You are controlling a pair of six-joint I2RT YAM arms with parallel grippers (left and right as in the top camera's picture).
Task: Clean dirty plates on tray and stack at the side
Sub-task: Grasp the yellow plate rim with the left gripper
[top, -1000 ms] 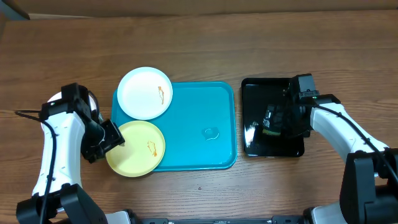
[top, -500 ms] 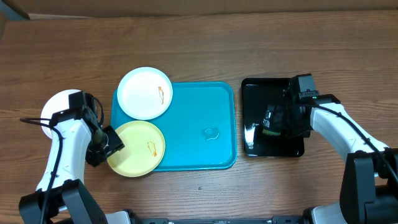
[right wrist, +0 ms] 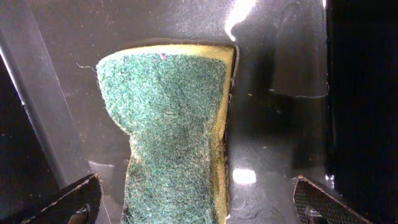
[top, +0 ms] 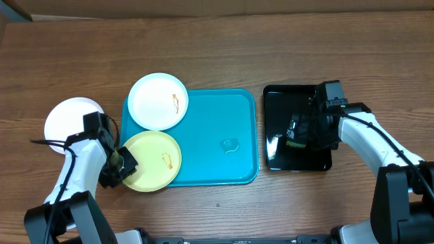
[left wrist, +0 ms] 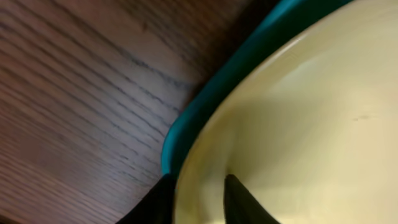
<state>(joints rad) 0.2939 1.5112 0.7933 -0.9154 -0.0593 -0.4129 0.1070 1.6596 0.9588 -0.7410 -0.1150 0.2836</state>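
A pale yellow-green plate (top: 150, 161) with an orange smear lies on the front left corner of the turquoise tray (top: 217, 135), overhanging its edge. My left gripper (top: 124, 163) is closing on this plate's left rim. In the left wrist view the two dark fingers (left wrist: 239, 200) straddle the rim of the plate (left wrist: 298, 124), above the tray's edge (left wrist: 199, 112). A white plate (top: 158, 101) with a smear sits on the tray's back left corner. Another white plate (top: 68, 118) lies on the table to the left. My right gripper (top: 302, 132) hangs open over the sponge (right wrist: 171, 124).
A glossy black tray (top: 298, 95) stands right of the turquoise tray and holds the green-and-yellow sponge. A small wet blob (top: 230, 144) lies on the turquoise tray's right half. Bare wooden table (top: 224, 47) runs along the back.
My left arm moved toward the table's front, uncovering the white plate on the table. Its jaws narrowed onto the yellow-green plate's rim. The right arm stayed still.
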